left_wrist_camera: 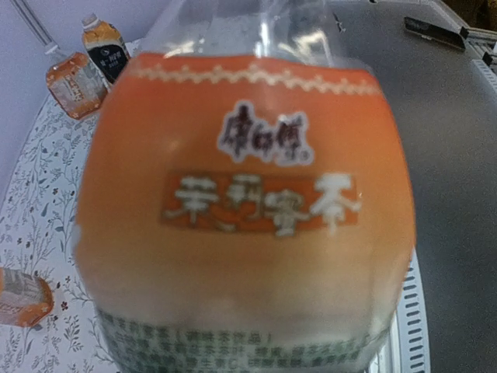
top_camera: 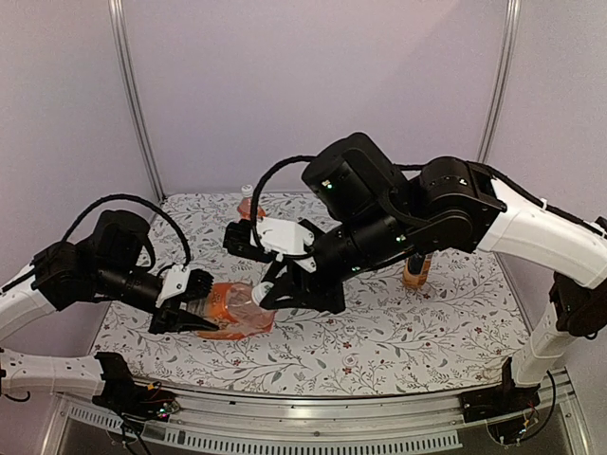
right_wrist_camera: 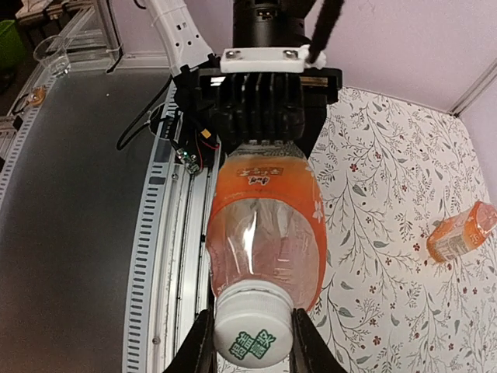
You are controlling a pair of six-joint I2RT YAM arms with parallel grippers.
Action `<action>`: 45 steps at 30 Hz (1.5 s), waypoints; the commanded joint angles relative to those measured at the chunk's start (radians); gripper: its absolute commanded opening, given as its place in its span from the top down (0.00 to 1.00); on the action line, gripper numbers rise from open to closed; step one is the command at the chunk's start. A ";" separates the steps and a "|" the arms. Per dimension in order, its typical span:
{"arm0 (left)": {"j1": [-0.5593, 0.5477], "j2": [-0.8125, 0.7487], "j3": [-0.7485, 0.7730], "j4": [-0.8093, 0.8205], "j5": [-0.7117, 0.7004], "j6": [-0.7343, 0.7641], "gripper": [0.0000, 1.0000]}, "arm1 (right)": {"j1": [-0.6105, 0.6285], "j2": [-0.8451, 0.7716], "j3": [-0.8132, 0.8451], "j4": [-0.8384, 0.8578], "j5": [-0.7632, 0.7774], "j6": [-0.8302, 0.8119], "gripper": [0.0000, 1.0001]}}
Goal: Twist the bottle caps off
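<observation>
A clear bottle (top_camera: 232, 315) of orange drink with an orange label is tilted well above the table, held between both arms. My left gripper (top_camera: 190, 318) is shut on its bottom end, and the label (left_wrist_camera: 248, 194) fills the left wrist view. The white bottle cap (right_wrist_camera: 252, 326), printed in green, sits between my right gripper's (right_wrist_camera: 252, 343) black fingers (right_wrist_camera: 200, 348), which press on both its sides. From above, the cap (top_camera: 258, 296) shows at the right gripper's (top_camera: 270, 296) tip. The left fingers are hidden in their own view.
Another orange bottle (top_camera: 248, 203) with a white cap stands at the back. One (top_camera: 417, 271) stands half hidden behind the right arm. A black-labelled bottle (left_wrist_camera: 106, 48) and two orange ones (left_wrist_camera: 75, 81) (left_wrist_camera: 23, 295) show in the left wrist view. A slotted metal rail (right_wrist_camera: 159, 256) edges the table.
</observation>
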 commanded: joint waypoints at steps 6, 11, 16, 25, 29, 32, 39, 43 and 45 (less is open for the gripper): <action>-0.016 -0.012 0.031 0.054 0.101 -0.008 0.89 | 0.029 0.008 0.009 -0.064 0.127 -0.220 0.28; -0.016 -0.029 -0.032 0.198 -0.154 0.006 0.89 | 0.027 -0.021 0.019 0.030 0.324 0.002 0.01; -0.019 -0.032 -0.072 0.343 -0.396 0.049 0.89 | -0.018 -0.024 0.037 0.099 0.323 0.267 0.01; -0.025 -0.029 -0.113 0.421 -0.524 0.118 0.89 | -0.092 0.017 0.044 0.148 0.283 0.692 0.23; -0.032 -0.034 -0.123 0.424 -0.520 0.121 0.89 | -0.093 0.029 0.052 0.153 0.294 0.700 0.34; -0.035 -0.038 -0.124 0.425 -0.525 0.120 0.88 | -0.093 0.040 0.061 0.153 0.258 0.702 0.43; -0.035 -0.038 -0.131 0.436 -0.528 0.122 0.88 | -0.096 0.041 0.054 0.131 0.243 0.729 0.51; -0.036 -0.036 -0.128 0.443 -0.528 0.124 0.88 | -0.096 0.044 0.050 0.113 0.241 0.737 0.63; -0.037 -0.037 -0.127 0.445 -0.530 0.121 0.88 | -0.097 0.048 0.051 0.102 0.228 0.738 0.66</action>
